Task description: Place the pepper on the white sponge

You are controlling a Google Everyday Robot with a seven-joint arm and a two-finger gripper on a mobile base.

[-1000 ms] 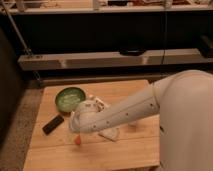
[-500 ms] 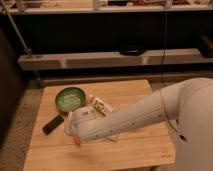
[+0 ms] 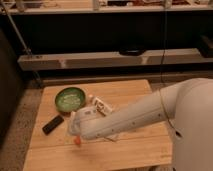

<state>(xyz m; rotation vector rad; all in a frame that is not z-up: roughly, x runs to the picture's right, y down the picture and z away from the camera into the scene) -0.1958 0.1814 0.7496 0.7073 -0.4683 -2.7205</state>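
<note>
The pepper (image 3: 77, 141) is a small orange-red piece on the wooden table (image 3: 135, 95), near the front left. My gripper (image 3: 75, 132) is at the end of the white arm, directly above the pepper and very close to it. I cannot tell whether it touches the pepper. The white sponge (image 3: 114, 136) shows only as a pale edge under the forearm, to the right of the pepper. The arm hides the rest of it.
A green bowl (image 3: 70, 98) sits at the back left of the table. A black rectangular bar (image 3: 52, 124) lies at the left edge. A white tube-shaped bottle (image 3: 100, 105) lies just right of the bowl. A shelf (image 3: 115, 59) runs behind the table.
The gripper has stayed in about the same place. The pepper stays in the same spot.
</note>
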